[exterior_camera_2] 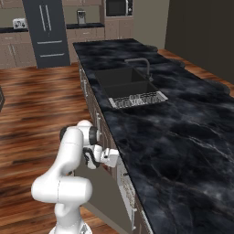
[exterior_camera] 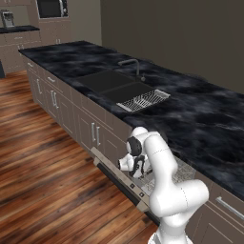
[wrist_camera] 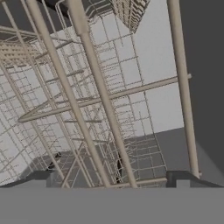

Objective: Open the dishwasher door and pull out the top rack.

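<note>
Already the wide flat taupe dishwasher door (exterior_camera: 119, 177) hangs swung down and open below the black marbled stone counter (exterior_camera: 200, 119), its pale edge strip with small dark buttons facing up toward the wooden plank floor (exterior_camera: 43, 167). From the left base camera the door sits at about six o'clock, and the white arm's two-finger gripper (exterior_camera: 139, 167) is lowered into the opening just above it. From the right base camera the same door (exterior_camera_2: 103, 196) shows as a grey slab at about six o'clock, with the gripper (exterior_camera_2: 112, 160) reaching under the counter's (exterior_camera_2: 183, 151) edge.

Along the hand camera, the shallow basket of thin grey wire grid, the top rack (wrist_camera: 87, 109), lies directly ahead of the gripper (wrist_camera: 112, 177): long pale bars run from six o'clock up to twelve o'clock, crossed by finer wires. The two dark fingertips (wrist_camera: 37, 177) stand spread wide apart, one at seven o'clock and one at five o'clock, with several rack bars rising between them. Nothing is clamped; whether a fingertip touches a wire cannot be told.

Farther along the counter, at about twelve o'clock in the left base view, lie the dark double sink basin (exterior_camera: 112, 86), its curved grey faucet (exterior_camera: 133, 64) and a flat wire drying tray (exterior_camera: 143, 100).
</note>
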